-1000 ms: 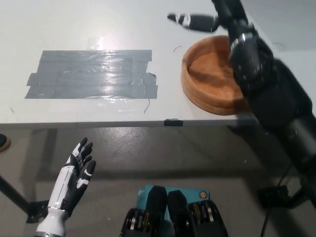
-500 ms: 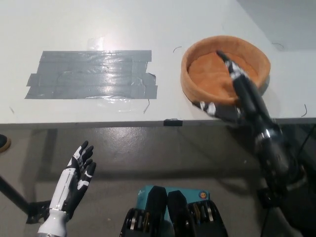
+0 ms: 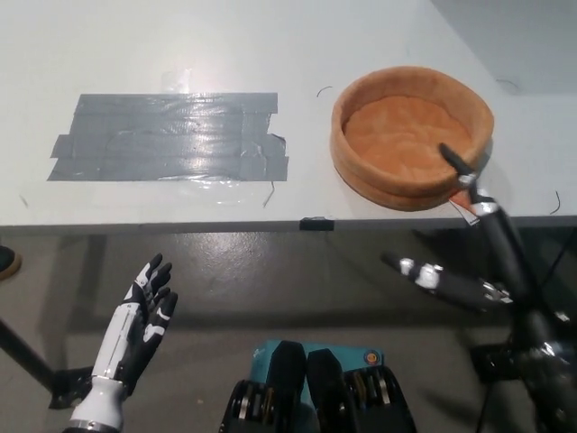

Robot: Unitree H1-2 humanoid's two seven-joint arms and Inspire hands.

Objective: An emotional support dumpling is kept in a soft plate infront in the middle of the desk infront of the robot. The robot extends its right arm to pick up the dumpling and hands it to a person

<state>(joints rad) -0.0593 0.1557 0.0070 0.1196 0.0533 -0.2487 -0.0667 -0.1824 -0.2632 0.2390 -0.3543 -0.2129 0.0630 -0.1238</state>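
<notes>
A white table fills the upper half of the view. A wide patch of grey tape lies on it toward ten o'clock. At two o'clock sits the soft orange plate, its hollow bare (no dumpling shows anywhere). The black right hand reaches in at four o'clock over the table edge, fingers spread, holding nothing. The white left hand rests at seven o'clock, fingers apart, empty.
</notes>
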